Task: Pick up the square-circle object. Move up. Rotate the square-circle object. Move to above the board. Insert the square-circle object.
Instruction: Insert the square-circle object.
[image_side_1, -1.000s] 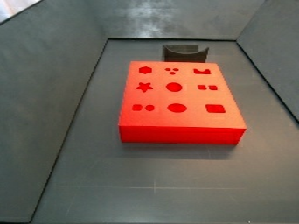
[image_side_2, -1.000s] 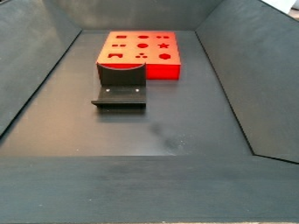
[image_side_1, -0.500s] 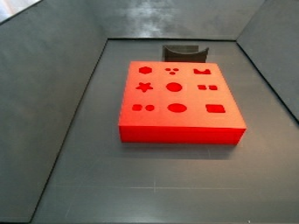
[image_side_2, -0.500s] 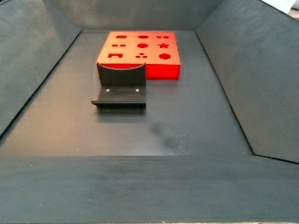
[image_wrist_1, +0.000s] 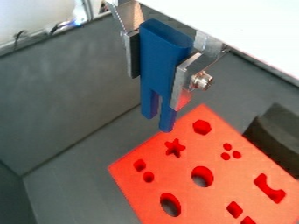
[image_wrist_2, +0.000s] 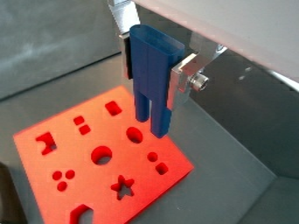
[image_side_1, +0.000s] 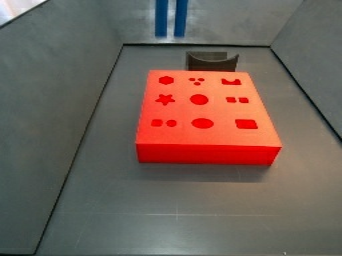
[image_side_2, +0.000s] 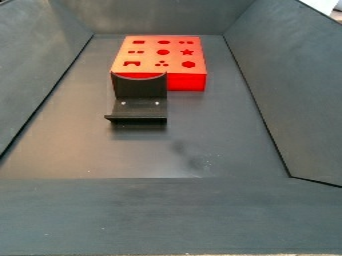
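Wrist views both show the hand (image_wrist_1: 162, 83) clamped on the square-circle object (image_wrist_1: 159, 66), its flat silver fingers (image_wrist_1: 187, 74) pressing the blue block's sides while the two short prongs point down toward the board (image_wrist_1: 146, 179) well below. Neither side view shows that grip: in a side view only the prongs (image_side_1: 167, 15) hang in from the top of the frame, above the far edge of the tabletop (image_side_1: 94, 190), and in a side view (image_side_2: 160, 55) the hand and block are out of frame altogether. The red-orange board lies flat on the dark grey tabletop with the dark fixture (image_side_2: 138, 95) just beside it. Sloping grey walls (image_side_1: 54, 70) enclose the tabletop on all sides.
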